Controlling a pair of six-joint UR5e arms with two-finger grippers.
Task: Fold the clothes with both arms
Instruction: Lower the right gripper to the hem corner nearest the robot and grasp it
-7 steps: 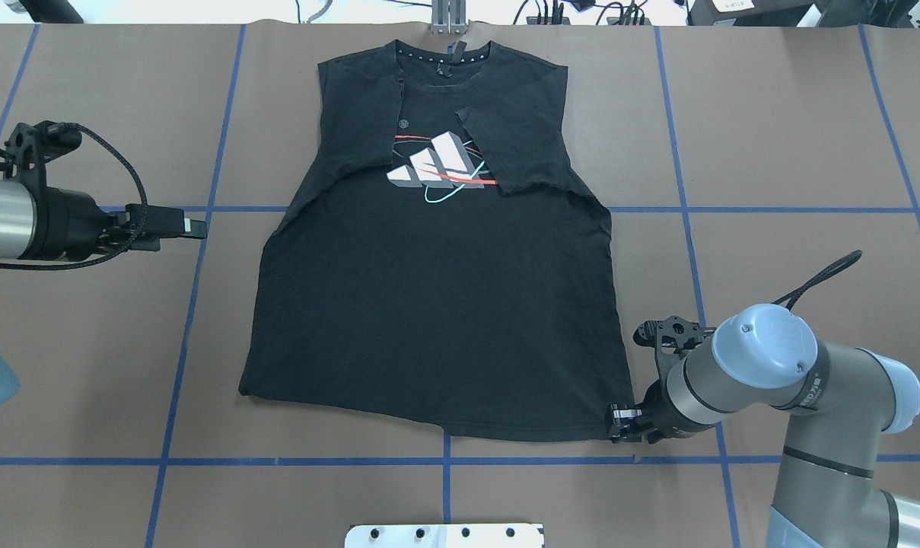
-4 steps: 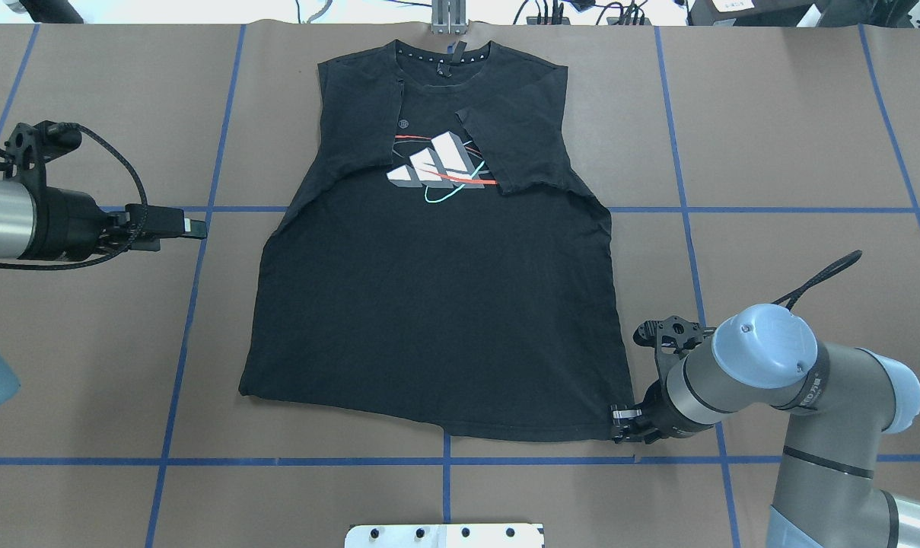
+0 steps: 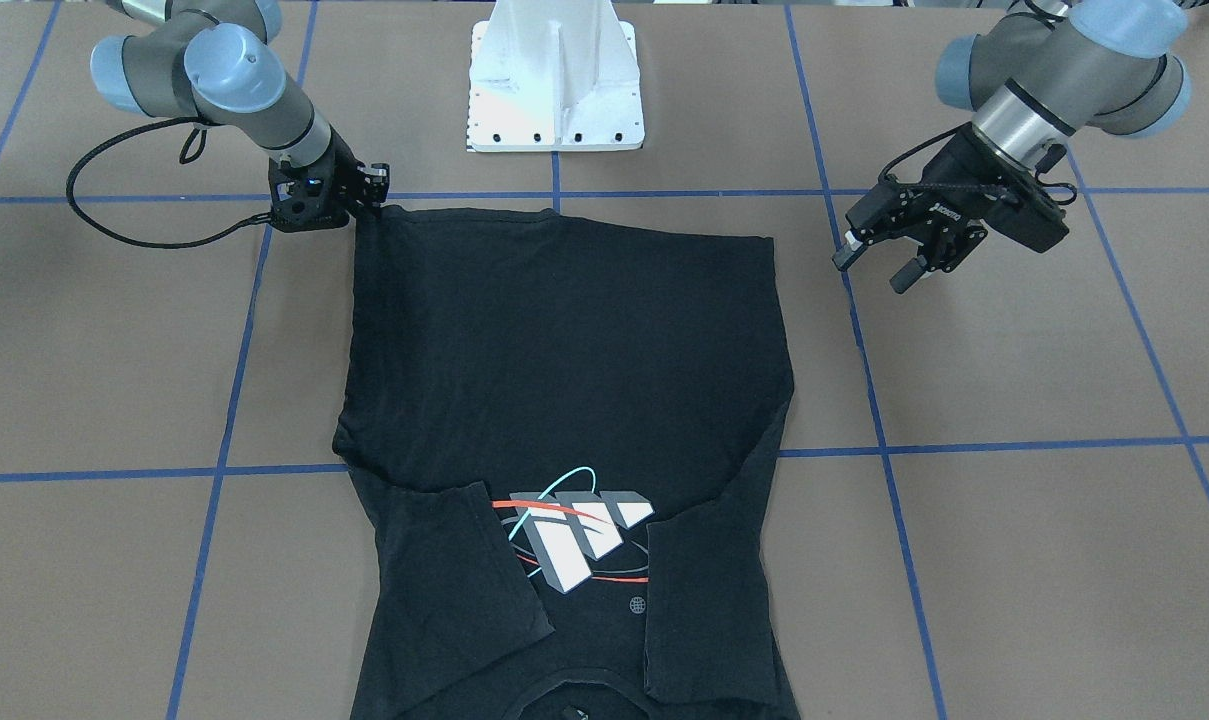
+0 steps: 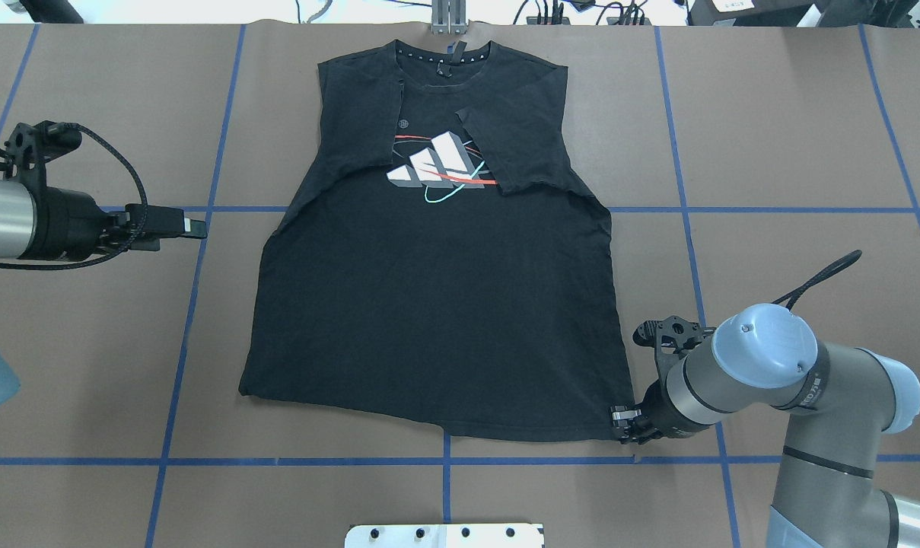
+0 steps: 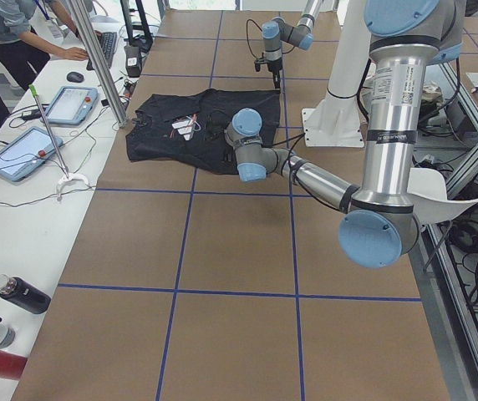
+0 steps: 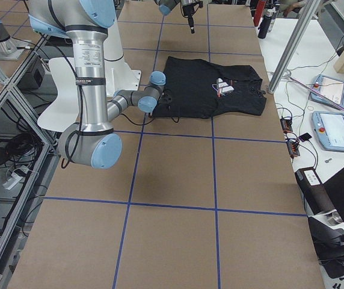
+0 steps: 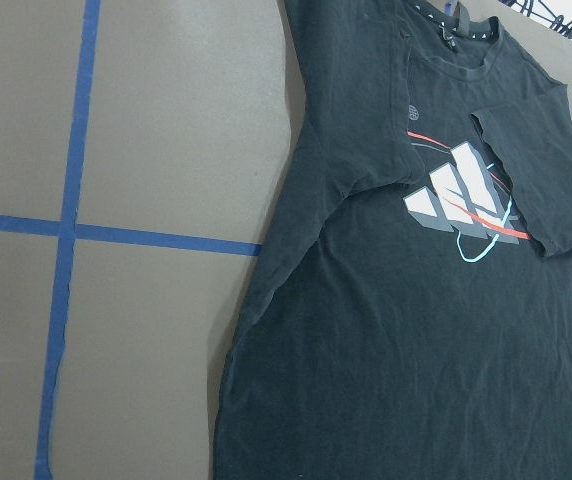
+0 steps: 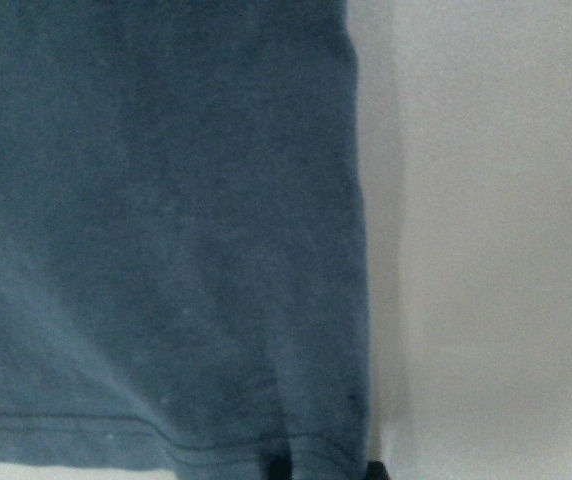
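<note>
The shirt (image 4: 437, 304) lies flat on the surface (image 4: 794, 137) with its logo (image 4: 440, 164) up and its collar at the far edge. Both sleeves (image 4: 357, 129) are already turned in over the chest. The right arm's fingers (image 4: 625, 428) are down at the near right corner of the hem, touching it. The wrist view shows dark tips on either side of that corner, but I cannot tell whether they are pinching the cloth. The left arm's fingers (image 3: 906, 273) are spread and hold nothing. They hang well to the left of the shirt, level with its middle rather than its hem.

The chief risk, as I judge it, is a lopsided lift. If the right side rises while the near left corner lies unheld, the hem would drag and twist, and the tucked sleeves could slide out. A shallow bite on the corner might also catch only the top layer, or slip free. The hem runs askew, with its left corner slightly farther away, so a mirrored reach could miss the cloth and press on the bare surface.
</note>
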